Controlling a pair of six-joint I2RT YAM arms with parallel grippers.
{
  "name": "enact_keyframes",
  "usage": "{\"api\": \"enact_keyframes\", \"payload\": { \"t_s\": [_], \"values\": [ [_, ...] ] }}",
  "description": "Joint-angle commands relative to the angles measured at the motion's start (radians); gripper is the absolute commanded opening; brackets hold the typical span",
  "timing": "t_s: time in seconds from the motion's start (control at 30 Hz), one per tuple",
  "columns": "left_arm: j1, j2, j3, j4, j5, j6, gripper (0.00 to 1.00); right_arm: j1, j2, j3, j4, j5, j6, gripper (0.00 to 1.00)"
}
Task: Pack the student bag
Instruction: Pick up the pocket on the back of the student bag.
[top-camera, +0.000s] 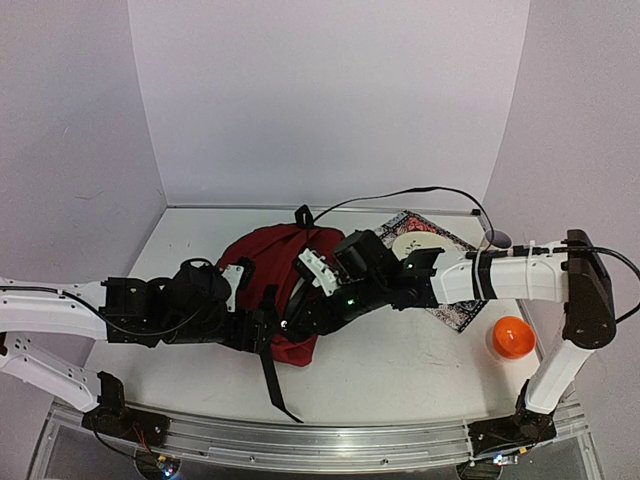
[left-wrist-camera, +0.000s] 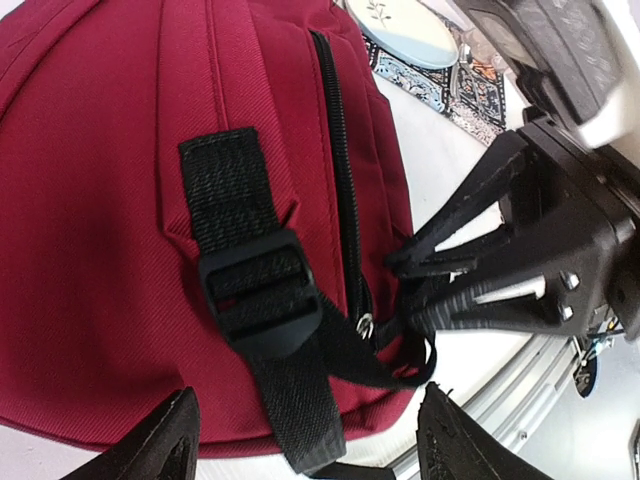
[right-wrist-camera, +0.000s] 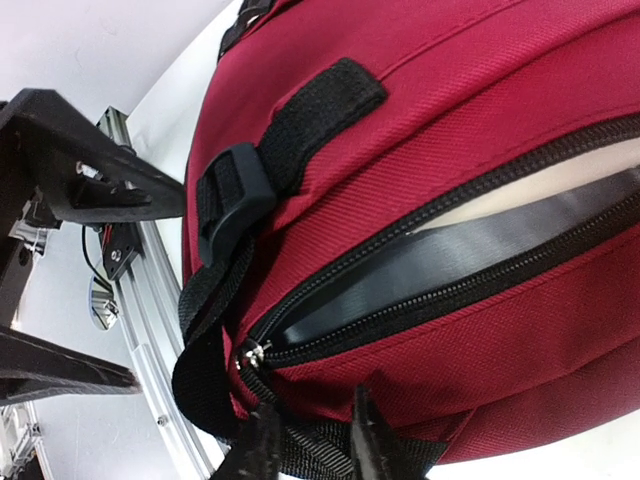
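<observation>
Two grippers tend the dark red fabric backpack (top-camera: 275, 255) lying mid-table: the right gripper (right-wrist-camera: 315, 442) pinches a black webbing loop (right-wrist-camera: 205, 380) beside the half-open black zipper (right-wrist-camera: 450, 292), seemingly steadying it, while the left gripper (left-wrist-camera: 310, 445) hovers spread alongside.
</observation>
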Motion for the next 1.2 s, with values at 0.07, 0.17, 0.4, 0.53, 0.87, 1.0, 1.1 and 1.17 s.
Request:
{"api": "enact_keyframes", "payload": {
  "t_s": [0.07,0.17,0.4,0.53,0.87,1.0,1.1,1.17],
  "values": [
    [-0.005,0.054,0.068,-0.005,-0.032,-0.022,0.77,0.021,-0.003,0.034,-0.026,-0.044,-0.046,0.32],
    [-0.004,0.067,0.072,-0.004,-0.033,-0.021,0.77,0.026,0.007,0.034,-0.034,-0.047,-0.054,0.33],
    [-0.004,0.097,0.046,-0.004,-0.033,-0.034,0.69,0.031,0.015,0.033,-0.055,-0.019,-0.078,0.27],
    [-0.005,0.116,0.025,-0.006,-0.029,-0.044,0.62,0.031,0.011,0.044,-0.062,0.004,-0.094,0.15],
    [-0.004,0.156,-0.019,-0.006,-0.026,-0.051,0.55,0.016,-0.028,0.101,-0.101,0.139,-0.134,0.0],
    [-0.005,0.157,-0.027,-0.007,-0.023,-0.046,0.55,-0.006,-0.035,0.11,-0.121,0.162,-0.148,0.0],
    [-0.005,0.156,-0.033,-0.006,-0.021,-0.043,0.55,-0.009,-0.034,0.115,-0.133,0.172,-0.164,0.0],
    [-0.005,0.156,-0.038,-0.006,-0.019,-0.039,0.54,-0.022,-0.036,0.107,-0.135,0.219,-0.166,0.0]
  ]
}}
